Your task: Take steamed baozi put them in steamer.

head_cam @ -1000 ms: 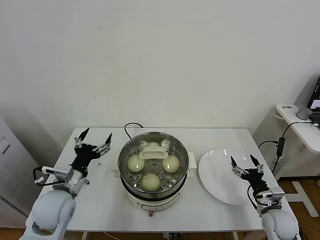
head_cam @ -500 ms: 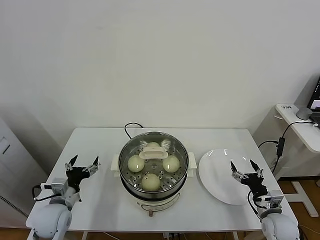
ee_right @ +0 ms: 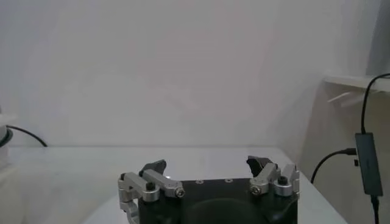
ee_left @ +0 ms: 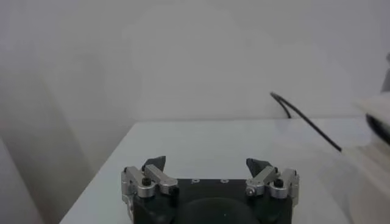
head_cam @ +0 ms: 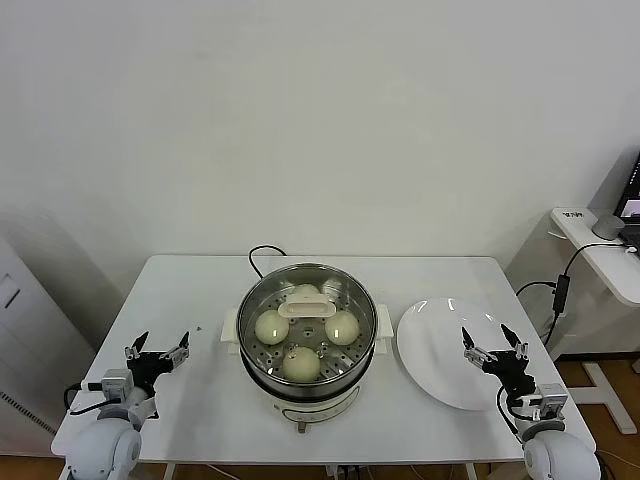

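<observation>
Four baozi (head_cam: pixel 302 361) sit in the steamer (head_cam: pixel 306 338) (lid on). Left tool (head_cam: pixel 158 349) and right tool (head_cam: pixel 492 343) hang wide open, empty, at the counter (head_cam: pixel 200 400) corners; best keep both clear.

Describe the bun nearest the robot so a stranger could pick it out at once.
Start at the steamer, the big shiny steel pot in the middle of the white table. Four pale baozi sit on its perforated floor. The one wanted lies alone at the near edge, in front of the white lid handle, with the other three farther back.
</observation>
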